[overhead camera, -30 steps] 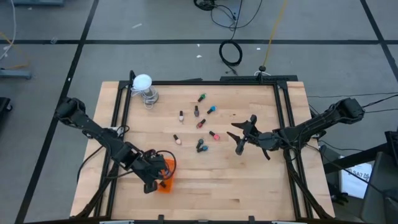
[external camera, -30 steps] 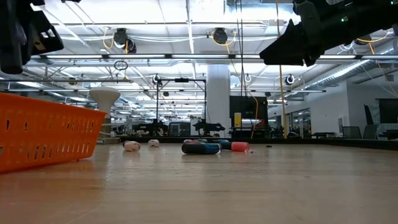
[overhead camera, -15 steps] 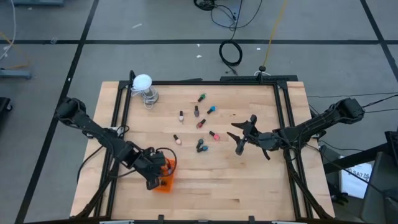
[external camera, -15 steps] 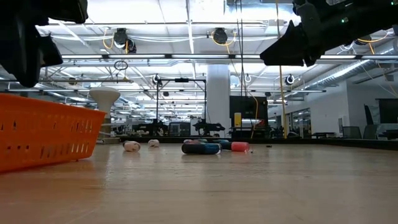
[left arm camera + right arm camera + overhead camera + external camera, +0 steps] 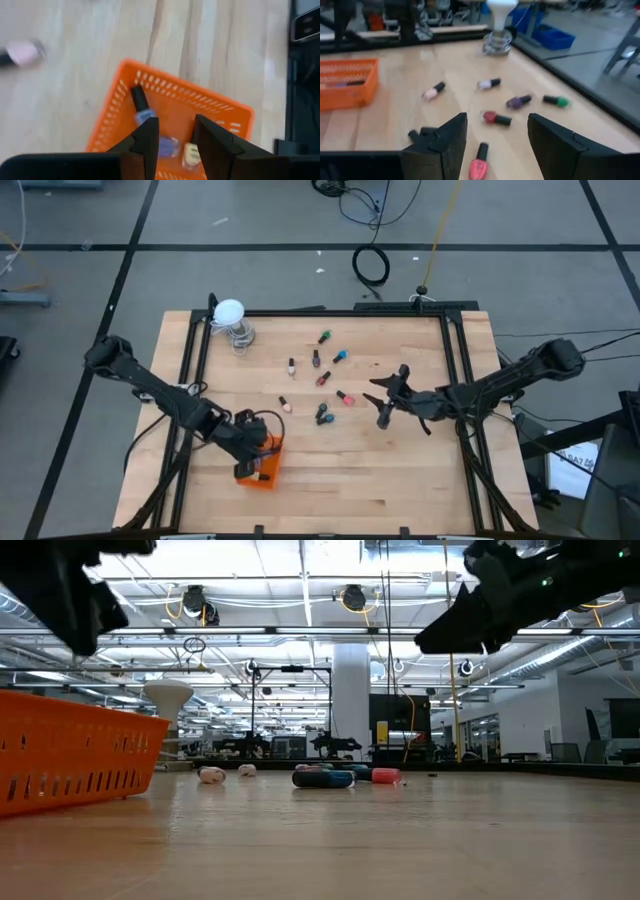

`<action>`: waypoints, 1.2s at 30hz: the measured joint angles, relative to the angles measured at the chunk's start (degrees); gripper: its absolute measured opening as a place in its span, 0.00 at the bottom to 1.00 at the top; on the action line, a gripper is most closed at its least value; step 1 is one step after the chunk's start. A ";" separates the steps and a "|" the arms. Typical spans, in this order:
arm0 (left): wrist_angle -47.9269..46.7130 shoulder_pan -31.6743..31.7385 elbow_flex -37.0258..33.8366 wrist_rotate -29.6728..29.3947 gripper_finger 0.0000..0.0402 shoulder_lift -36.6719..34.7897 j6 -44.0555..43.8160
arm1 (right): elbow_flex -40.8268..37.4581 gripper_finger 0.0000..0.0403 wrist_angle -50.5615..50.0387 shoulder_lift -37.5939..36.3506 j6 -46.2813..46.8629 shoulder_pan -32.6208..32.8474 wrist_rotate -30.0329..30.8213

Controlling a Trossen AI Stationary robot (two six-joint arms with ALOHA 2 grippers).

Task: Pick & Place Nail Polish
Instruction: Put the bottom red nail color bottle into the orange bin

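Observation:
The orange tray [image 5: 270,468] stands near the table's front left and shows in the low view [image 5: 70,750]. Inside it lie a purple bottle with a dark cap [image 5: 142,108], another purple one [image 5: 168,145] and a cream one [image 5: 190,153]. My left gripper [image 5: 175,131] hangs above the tray [image 5: 250,462], slightly open and empty. Several nail polish bottles lie on their sides mid-table: green [image 5: 324,337], teal [image 5: 340,356], red [image 5: 323,378], pink [image 5: 345,396], pale pink [image 5: 284,402], dark [image 5: 322,414]. My right gripper [image 5: 385,405] is open and empty, just right of them [image 5: 492,135].
A white ball on a clear stand [image 5: 232,315] stands at the far left corner and shows in the right wrist view [image 5: 500,20]. Black rails [image 5: 455,370] run along the table's sides. Bare wood lies between the tray and the right arm [image 5: 380,470].
My left gripper has kept its height above the orange tray and gone a little toward the far edge; in the low view it moves toward the picture's right. The tray and the bottles have stayed where they were.

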 joint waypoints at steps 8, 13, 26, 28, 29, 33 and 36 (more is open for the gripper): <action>1.36 -1.97 0.00 -23.70 0.31 -12.96 10.99 | 2.86 0.49 -0.70 11.75 4.43 -6.56 -9.88; 10.64 -1.89 -2.82 -25.16 0.31 -19.77 20.60 | 6.67 0.55 -1.72 22.39 3.91 -10.10 -17.07; 37.58 6.64 -26.20 -16.09 0.31 -34.90 25.23 | 10.08 0.68 0.36 34.83 4.41 -14.54 -22.61; 41.08 8.05 -28.63 -13.31 0.31 -36.16 26.02 | 10.08 0.66 0.59 35.54 4.19 -14.65 -23.03; 42.73 8.65 -29.49 -12.01 0.31 -36.56 26.15 | 10.08 0.65 0.37 35.59 4.15 -14.77 -23.83; 43.35 10.35 -30.83 -10.66 0.31 -37.34 24.93 | 10.14 0.59 -0.75 35.55 3.90 -14.97 -25.64; 42.92 10.93 -30.93 -10.64 0.31 -37.25 24.20 | 10.12 0.50 -1.45 35.52 3.73 -14.91 -26.50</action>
